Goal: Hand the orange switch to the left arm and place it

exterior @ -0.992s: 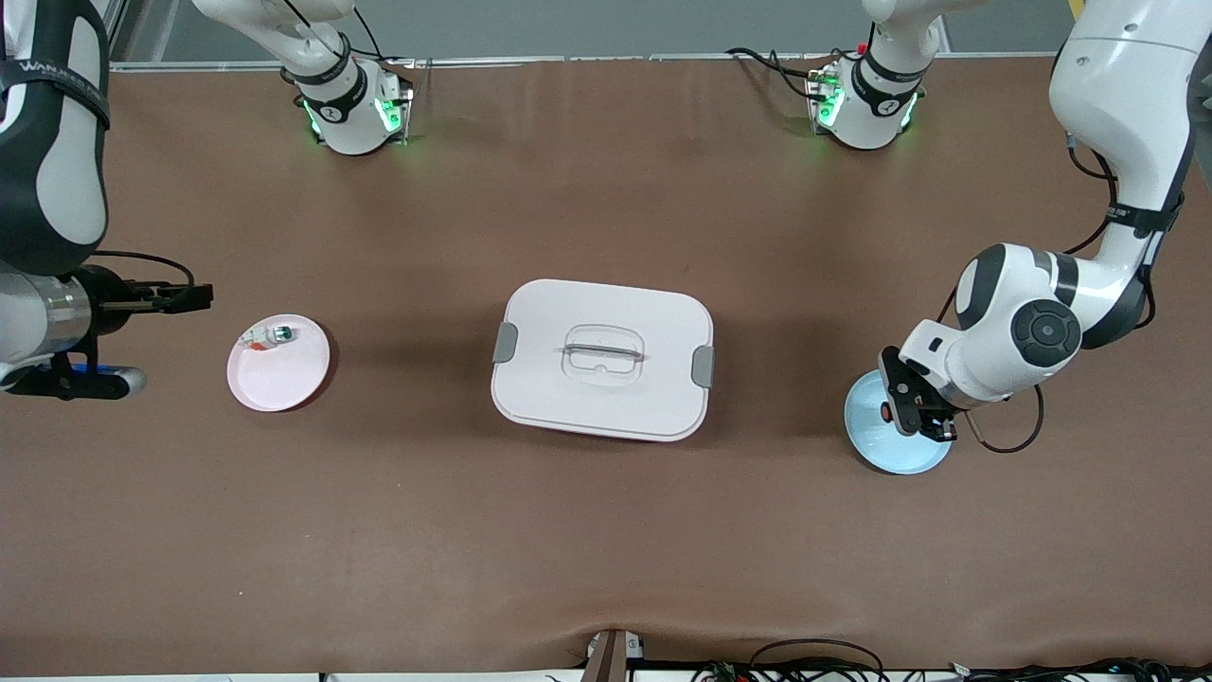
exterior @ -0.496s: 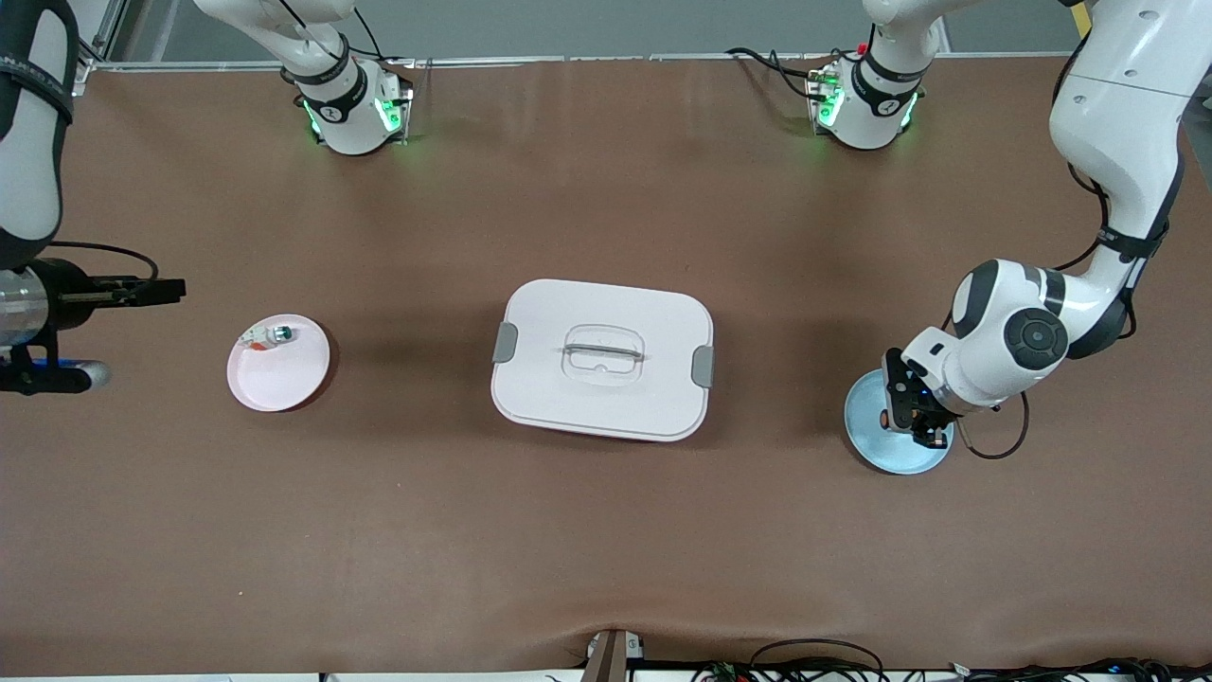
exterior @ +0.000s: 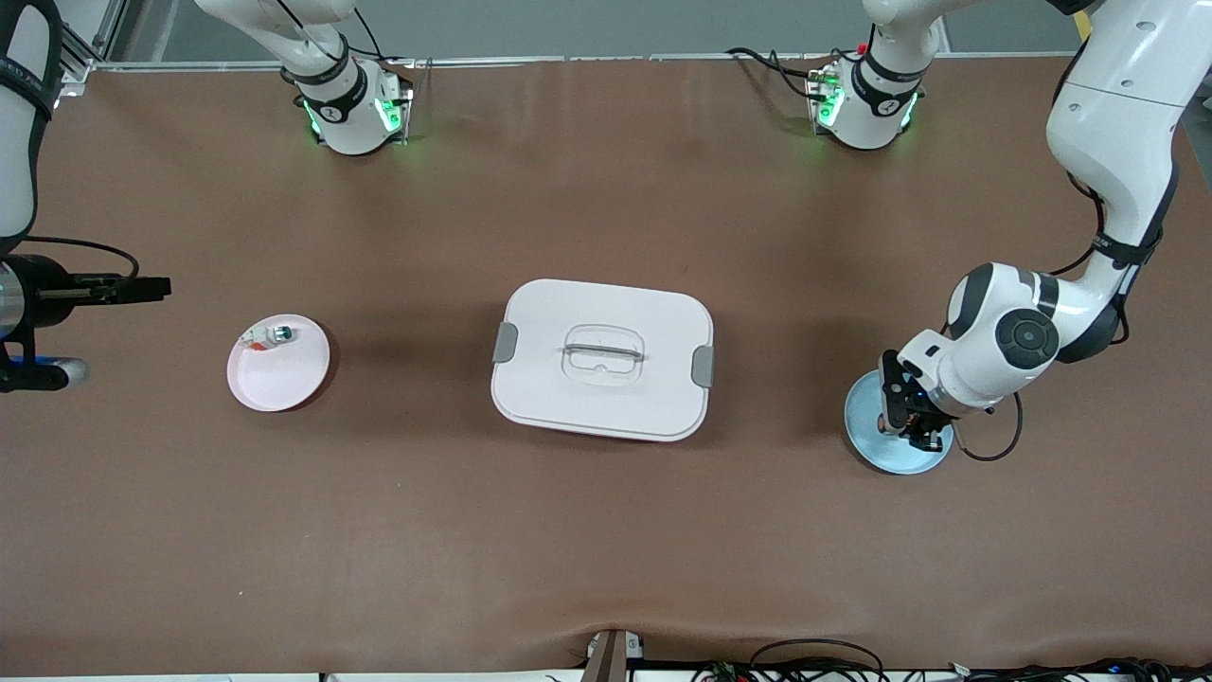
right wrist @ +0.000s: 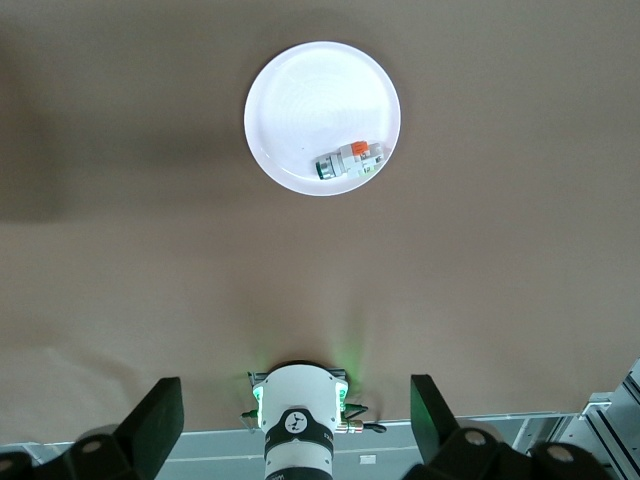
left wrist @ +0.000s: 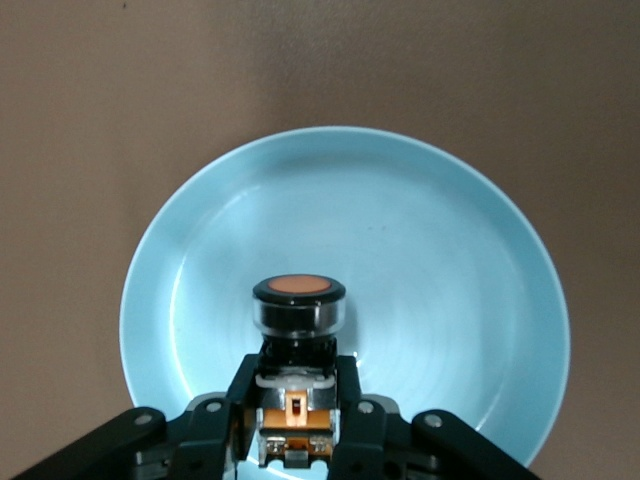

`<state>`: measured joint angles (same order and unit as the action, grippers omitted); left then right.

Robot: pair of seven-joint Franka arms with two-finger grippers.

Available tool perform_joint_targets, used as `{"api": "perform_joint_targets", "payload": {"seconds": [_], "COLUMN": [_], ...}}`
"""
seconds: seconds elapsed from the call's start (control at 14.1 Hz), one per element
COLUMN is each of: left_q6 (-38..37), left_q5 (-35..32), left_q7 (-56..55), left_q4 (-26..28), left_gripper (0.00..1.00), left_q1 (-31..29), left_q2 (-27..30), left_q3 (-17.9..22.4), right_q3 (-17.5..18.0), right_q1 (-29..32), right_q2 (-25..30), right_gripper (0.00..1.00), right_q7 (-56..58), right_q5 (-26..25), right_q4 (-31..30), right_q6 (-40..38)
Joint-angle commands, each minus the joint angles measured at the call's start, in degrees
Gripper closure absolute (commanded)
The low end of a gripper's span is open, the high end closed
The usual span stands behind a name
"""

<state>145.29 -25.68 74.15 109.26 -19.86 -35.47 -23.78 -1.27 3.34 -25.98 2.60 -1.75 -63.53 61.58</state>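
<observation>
The orange switch [left wrist: 298,300] is a black push-button with a round orange face and an orange-tan rear block. My left gripper [left wrist: 297,420] is shut on its rear block and holds it over the light blue plate [left wrist: 450,280]. In the front view the left gripper [exterior: 895,409] is over the blue plate [exterior: 885,457] at the left arm's end of the table. My right gripper [exterior: 142,287] is open and empty in the air at the right arm's end, beside the pink plate [exterior: 284,374]. The white box [exterior: 602,358] stands mid-table between the plates.
A small white part with a green button [exterior: 271,334] lies on the pink plate's rim farthest from the front camera; it also shows in the right wrist view [right wrist: 350,160] on that plate [right wrist: 300,100]. The two arm bases stand at the table's back edge.
My right gripper has drawn back toward the right arm's end of the table, away from the pink plate. My left gripper has sunk slightly over the blue plate, still holding the switch.
</observation>
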Motion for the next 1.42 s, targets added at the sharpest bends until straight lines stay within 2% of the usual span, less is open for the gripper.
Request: {"api": "perform_joint_targets", "payload": {"seconds": [0.0,0.28,0.64,0.85,1.13,1.35], "left_q6": [1.9,0.9,-10.0,-14.5,-22.6,-31.4], "left_q5": [-1.1,-1.0,0.0,0.4,5.0,11.1], "left_q7": [-0.4,-4.6,-10.3,-18.9,-30.2,-34.9], "left_q4": [-0.2,-1.5,-8.3,-9.0,-11.2,-16.9], "left_gripper": [0.00,0.00,0.00,0.00,0.00,0.00], "left_q1": [-2.0,-1.5,-0.7,-1.0,-0.9,-0.9], "left_q2": [-1.4,-0.3,2.2,6.4,11.9,13.1], "left_q3": [-0.7,-0.7,-1.9,-3.6,-5.2,-5.2], "right_q3": [0.7,0.7,1.4,1.5,1.4,1.4], "right_q1": [0.7,1.9,0.6,-1.8,-1.9,-1.8], "right_q2": [1.5,2.9,5.5,7.4,17.0,18.7], "right_gripper": [0.00,0.00,0.00,0.00,0.00,0.00], "right_q7": [-0.2,-0.9,-8.2,-8.8,-8.9,-8.9], "right_q5": [-1.5,-1.2,-0.8,-0.5,1.5,1.8], "right_q4": [0.2,0.2,-0.6,-1.9,-14.1,-15.7], "right_q6": [-0.1,-0.8,-1.7,-0.5,9.4,11.1]}}
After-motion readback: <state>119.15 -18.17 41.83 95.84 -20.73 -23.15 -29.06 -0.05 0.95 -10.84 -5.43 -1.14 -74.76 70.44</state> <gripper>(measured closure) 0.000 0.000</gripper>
